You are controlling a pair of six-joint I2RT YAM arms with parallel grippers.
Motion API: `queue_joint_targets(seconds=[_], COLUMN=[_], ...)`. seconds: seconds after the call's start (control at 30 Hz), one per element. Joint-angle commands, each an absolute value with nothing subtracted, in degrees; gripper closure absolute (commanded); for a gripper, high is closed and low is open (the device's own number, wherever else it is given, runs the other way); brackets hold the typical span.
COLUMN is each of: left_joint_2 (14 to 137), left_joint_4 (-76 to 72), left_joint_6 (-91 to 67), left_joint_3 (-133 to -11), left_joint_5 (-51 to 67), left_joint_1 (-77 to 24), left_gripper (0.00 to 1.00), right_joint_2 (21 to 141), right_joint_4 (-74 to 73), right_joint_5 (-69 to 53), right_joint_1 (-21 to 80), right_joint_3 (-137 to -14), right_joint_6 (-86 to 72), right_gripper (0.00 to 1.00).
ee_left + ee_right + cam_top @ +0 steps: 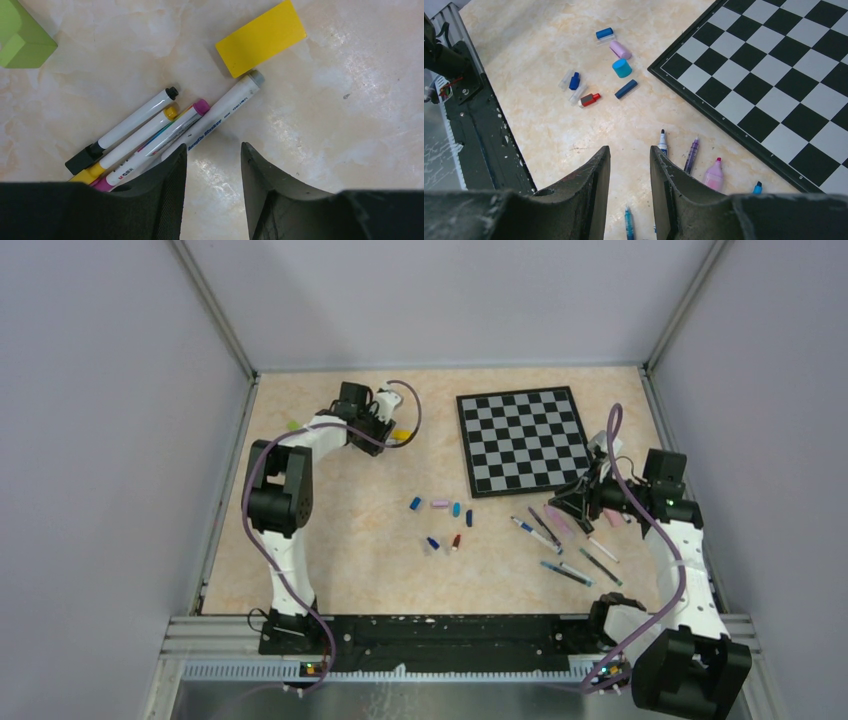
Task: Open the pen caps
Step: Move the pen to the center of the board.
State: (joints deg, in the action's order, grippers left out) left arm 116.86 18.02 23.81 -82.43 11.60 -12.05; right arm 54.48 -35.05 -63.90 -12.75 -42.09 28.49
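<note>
Several capped pens (150, 131) lie side by side on the table, white barrels with black, yellow, magenta and grey ends. My left gripper (213, 147) hovers open just right of them, bare table between its fingers and its left finger overlapping the big grey-ended marker (230, 102). Loose pen caps (622, 68) in blue, lilac, cyan and red are scattered mid-table (440, 505). My right gripper (629, 147) is open and empty above uncapped pens (691, 155), which lie beside the chessboard's near edge (560, 540). From above, the left gripper (385, 420) is far left and the right gripper (575, 502) is by the board.
A chessboard (520, 440) lies at the back right. A flat yellow block (261, 37) sits just beyond the capped pens and a green block (20, 37) is further left. The black rail (479, 125) runs along the table's near edge.
</note>
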Motion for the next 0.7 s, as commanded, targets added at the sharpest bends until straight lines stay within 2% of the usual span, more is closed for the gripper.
queue_joint_targets(seconds=[0.0,0.33,0.67], left_joint_2=[117.25,114.34,116.46], left_joint_4=[16.15,13.48,13.50], left_joint_6=[24.51,25.08,25.66], left_joint_3=[-84.63,-83.02,-83.34], left_joint_5=[13.51,14.92,14.76], left_joint_1=[-11.36,-11.25,-11.16], left_gripper=[0.52,0.51,0.52], right_joint_2=[54.66,54.67,54.67], right_joint_4=[-33.43,-33.45,-33.53], right_joint_5=[-64.45,-64.61,-64.60], right_joint_1=[-12.39,-12.39,-12.39], right_joint_3=[-41.92,-41.92,-41.92], right_joint_6=[29.87,29.86,29.88], right_gripper=[0.66,0.66,0.66])
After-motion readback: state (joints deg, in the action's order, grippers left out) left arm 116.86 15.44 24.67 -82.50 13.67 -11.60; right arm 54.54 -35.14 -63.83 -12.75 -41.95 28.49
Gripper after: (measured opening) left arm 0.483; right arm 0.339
